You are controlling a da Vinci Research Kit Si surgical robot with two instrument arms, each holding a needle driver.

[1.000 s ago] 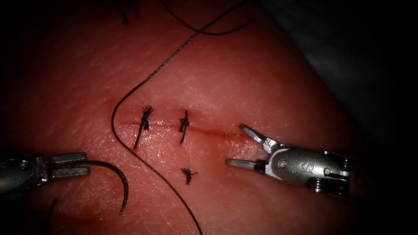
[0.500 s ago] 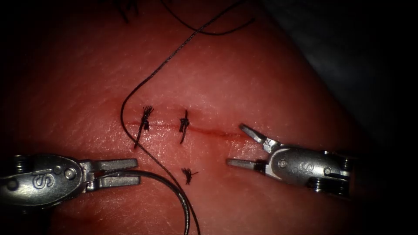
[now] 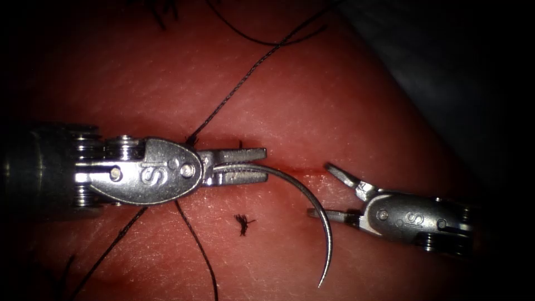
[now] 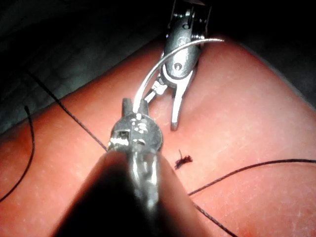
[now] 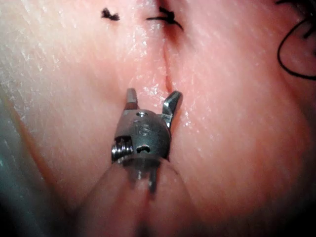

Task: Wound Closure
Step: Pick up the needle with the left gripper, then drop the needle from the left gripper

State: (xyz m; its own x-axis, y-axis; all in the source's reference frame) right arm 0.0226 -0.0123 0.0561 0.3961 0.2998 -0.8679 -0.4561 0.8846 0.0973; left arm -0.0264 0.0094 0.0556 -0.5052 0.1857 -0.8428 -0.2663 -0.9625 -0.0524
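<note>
L arm's silver needle driver (image 3: 237, 166) lay over the cut line, jaws clamped on the curved steel needle (image 3: 312, 206) close to its thread end. Needle arced out to the right and down, body crossing in front of the R tool's lower jaw, tip pointing down over the pale pink pork-belly tissue (image 3: 334, 100) below the cut; it looked free of the tissue, not entered anywhere. In the L wrist view the same tool (image 4: 136, 106) gripped the needle (image 4: 168, 59) and the arc swept up across the other tool's head.

R arm's silver needle driver (image 3: 331, 189) sat at the right end of the thin red cut (image 3: 295, 169), jaws spread wide in a V, nothing between them. R wrist view showed that tool (image 5: 150, 101) the same way: jaws apart, straddling the end of the cut (image 5: 167, 74), empty.

Dark braided thread (image 3: 245, 75) ran from the upper part of the tissue diagonally down to behind the L tool, then emerged below it as 2 strands going down. A small frayed black cut thread end (image 3: 242, 223) lay loose on the tissue below the cut, between the 2 tools.

Compared w/ a sec ago, L tool had come up from lower left and across to the cut, carrying the needle; R tool had shifted slightly right, jaws open as before.
</note>
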